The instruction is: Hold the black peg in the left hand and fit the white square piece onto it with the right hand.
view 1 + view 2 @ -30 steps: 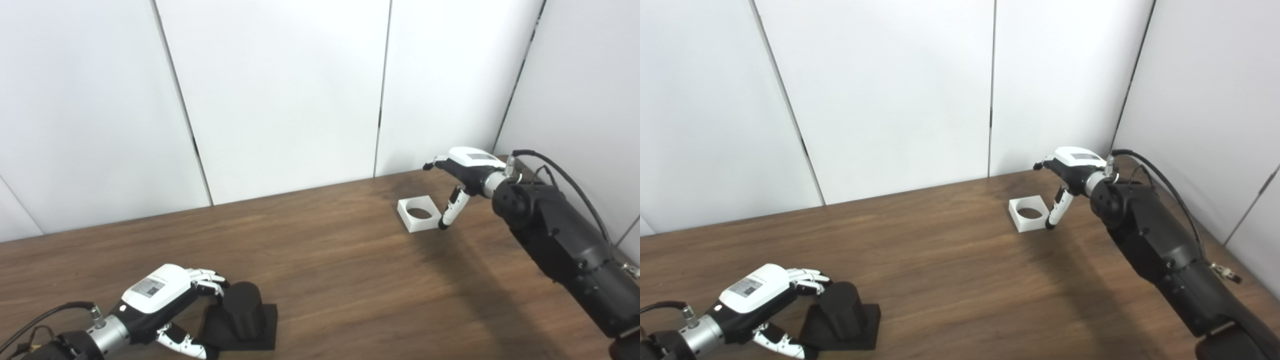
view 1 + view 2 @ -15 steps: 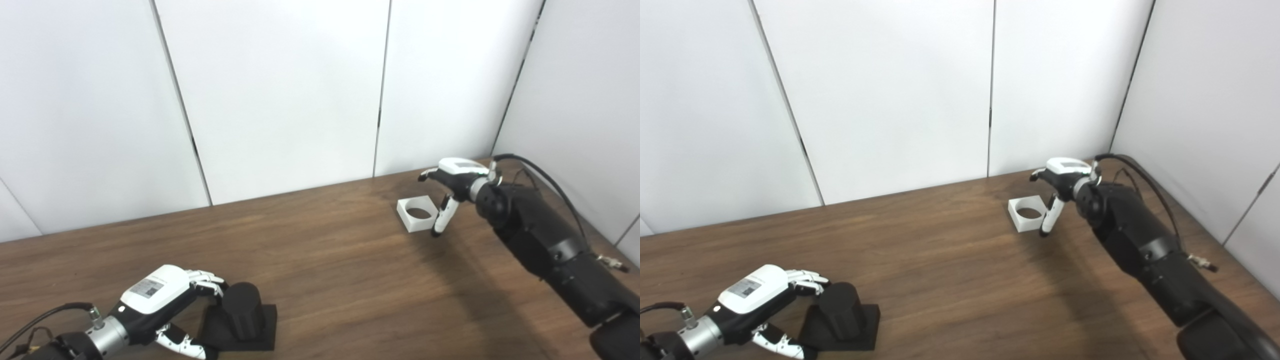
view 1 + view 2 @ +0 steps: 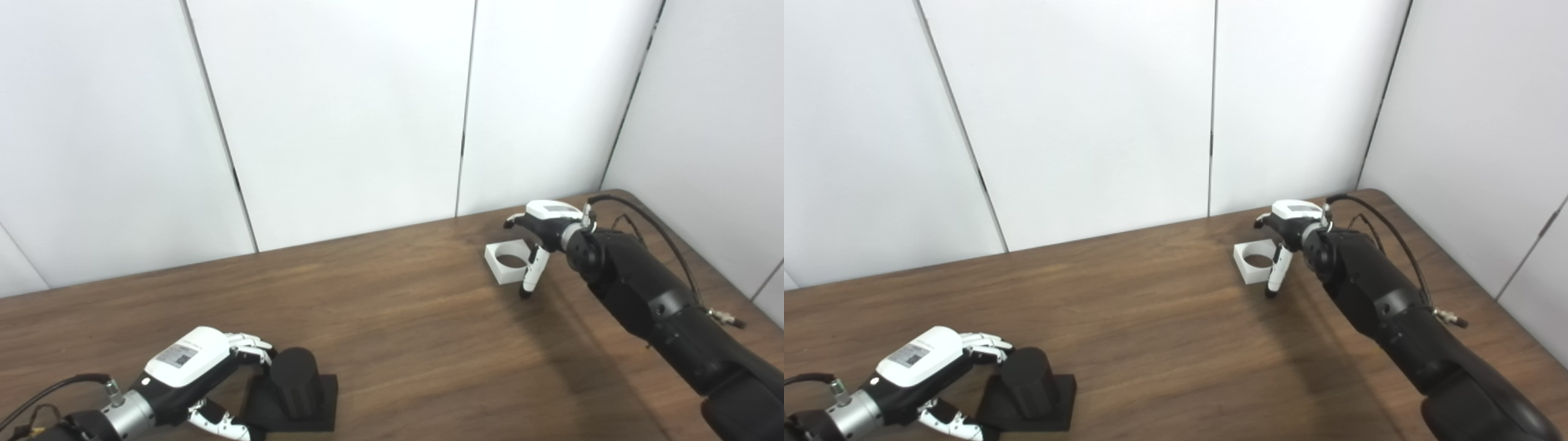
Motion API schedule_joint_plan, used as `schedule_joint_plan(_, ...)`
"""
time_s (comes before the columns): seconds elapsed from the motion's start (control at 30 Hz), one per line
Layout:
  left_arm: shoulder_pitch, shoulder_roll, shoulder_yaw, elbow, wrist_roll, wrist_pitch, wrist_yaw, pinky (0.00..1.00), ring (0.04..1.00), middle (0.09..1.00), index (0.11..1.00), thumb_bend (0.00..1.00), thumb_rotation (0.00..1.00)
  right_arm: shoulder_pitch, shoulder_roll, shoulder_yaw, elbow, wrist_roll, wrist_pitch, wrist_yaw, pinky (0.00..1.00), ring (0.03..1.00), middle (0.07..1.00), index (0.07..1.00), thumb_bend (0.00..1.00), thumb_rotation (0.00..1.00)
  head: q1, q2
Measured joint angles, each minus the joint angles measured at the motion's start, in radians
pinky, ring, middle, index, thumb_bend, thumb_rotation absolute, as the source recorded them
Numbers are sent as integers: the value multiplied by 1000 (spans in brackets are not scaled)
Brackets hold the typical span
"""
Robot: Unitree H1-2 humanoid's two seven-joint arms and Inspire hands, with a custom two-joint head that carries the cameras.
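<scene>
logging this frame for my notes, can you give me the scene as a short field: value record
surface: wooden table
black peg: upright on its square black base, near left of the table
left hand: beside the peg, fingers open, not gripping it, base on the table
white square piece: flat on the table, far right, round hole facing up
right hand: over the piece's right edge, fingers apart, piece not lifted
fit: not yet done

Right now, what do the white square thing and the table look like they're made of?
The white square piece looks like matte plastic: plain white, no shine, crisp edges around a round hole. The table looks like dark wood or wood-look laminate, going by its streaky grain.
</scene>
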Motion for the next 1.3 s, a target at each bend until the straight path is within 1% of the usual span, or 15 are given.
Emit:
schedule_joint_plan(0.13,8,2,10,-17,0,2,-15,758,827,800,488,523,58,-5,1,6,7,2,-6,-4,792,908,934,832,834,177,3,8)
schedule_joint_plan(0.27,14,5,21,-32,0,3,-37,753,822,797,488,523,57,-14,2,7,29,11,-13,-5,792,904,925,759,816,168,5,11)
schedule_joint_plan(0.33,23,5,30,-39,0,3,-43,758,827,800,488,523,57,-19,2,8,41,16,-21,-5,794,903,919,726,791,161,9,15)
schedule_joint_plan(0.43,36,6,44,-56,0,5,-58,754,825,796,488,523,57,-30,2,20,55,16,-26,-5,777,890,900,681,752,160,8,20)
schedule_joint_plan(0.57,40,6,49,-59,0,4,-59,749,820,791,488,523,57,-39,2,34,67,13,-26,-15,763,875,888,614,707,152,9,25)
schedule_joint_plan(0.6,40,6,50,-59,0,4,-60,750,821,794,488,523,57,-42,2,38,70,13,-26,-17,757,872,886,542,593,147,9,25)
schedule_joint_plan(0.67,41,5,53,-61,0,4,-64,749,821,793,488,523,57,-46,2,45,70,12,-26,-15,742,864,874,503,535,143,11,29)
schedule_joint_plan(0.73,41,5,54,-62,0,4,-68,746,820,790,488,522,56,-47,2,50,70,10,-26,-17,737,857,841,488,521,140,14,29)
schedule_joint_plan(0.87,41,4,56,-63,1,4,-71,736,812,786,487,523,56,-47,1,51,68,11,-25,-18,779,866,797,481,522,132,15,31)
schedule_joint_plan(1.0,41,4,56,-65,2,4,-71,737,811,784,487,523,56,-43,0,50,56,13,-23,-14,795,874,798,479,522,129,18,32)
schedule_joint_plan(1.17,41,4,57,-66,2,4,-71,738,812,787,487,523,55,-36,-3,50,39,14,-24,-10,792,884,801,481,521,131,23,35)
schedule_joint_plan(1.3,43,4,60,-69,2,4,-78,749,813,786,488,523,55,-22,-3,36,23,34,-33,-18,764,856,790,480,521,128,23,38)
